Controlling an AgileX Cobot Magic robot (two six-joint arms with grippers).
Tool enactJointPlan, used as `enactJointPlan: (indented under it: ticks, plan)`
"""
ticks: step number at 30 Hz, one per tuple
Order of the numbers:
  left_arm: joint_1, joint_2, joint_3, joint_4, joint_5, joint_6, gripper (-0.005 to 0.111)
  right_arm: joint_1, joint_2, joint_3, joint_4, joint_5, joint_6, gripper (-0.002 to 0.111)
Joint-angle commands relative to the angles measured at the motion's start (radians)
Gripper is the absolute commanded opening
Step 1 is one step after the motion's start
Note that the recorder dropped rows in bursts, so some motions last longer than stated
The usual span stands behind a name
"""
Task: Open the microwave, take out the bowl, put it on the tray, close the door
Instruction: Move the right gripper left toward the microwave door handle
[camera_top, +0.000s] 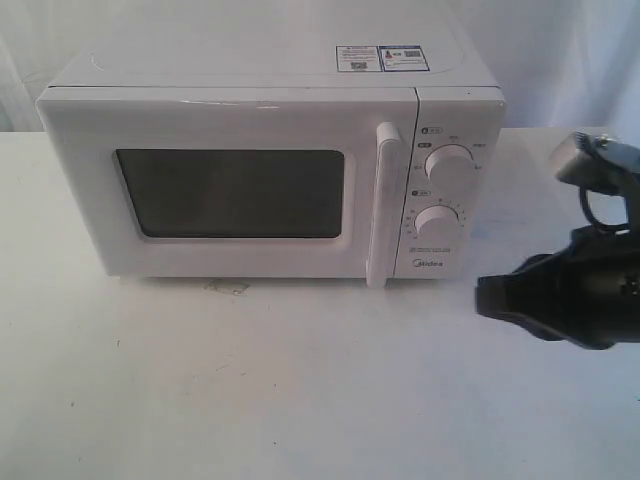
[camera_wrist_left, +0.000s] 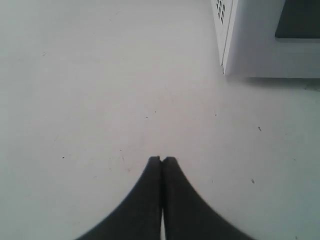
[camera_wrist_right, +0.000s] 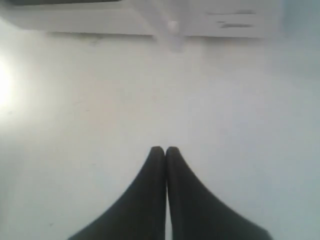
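The white microwave stands at the back of the table with its door shut; the dark window shows nothing inside. Its vertical bar handle sits left of two round knobs. The bowl is hidden and no tray shows in any view. My right gripper is shut and empty, well above the table to the right of the microwave's front; in the right wrist view its tips point toward the handle's foot. My left gripper is shut and empty over bare table, near the microwave's corner.
The white table spreads in front of the microwave. A small pale scrap lies by the microwave's front edge. A white curtain hangs behind. The left arm is outside the exterior view.
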Motion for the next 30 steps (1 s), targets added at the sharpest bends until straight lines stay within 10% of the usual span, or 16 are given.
enactJointPlan:
  ticks: [1,10,23,30]
  plan:
    - [0.003,-0.005,0.003,-0.003,0.000,-0.001,0.000,-0.007,0.029,-0.009,0.554,0.198,-0.694,0.000]
    - [0.003,-0.005,0.003,-0.003,0.000,-0.001,0.000,-0.007,0.060,-0.003,0.695,0.279,-1.075,0.002]
    - [0.003,-0.005,0.003,-0.003,0.000,-0.001,0.000,-0.007,0.175,-0.007,0.961,0.242,-1.613,0.061]
    - [0.003,-0.005,0.003,-0.003,0.000,-0.001,0.000,-0.007,0.262,-0.024,0.968,0.118,-1.605,0.065]
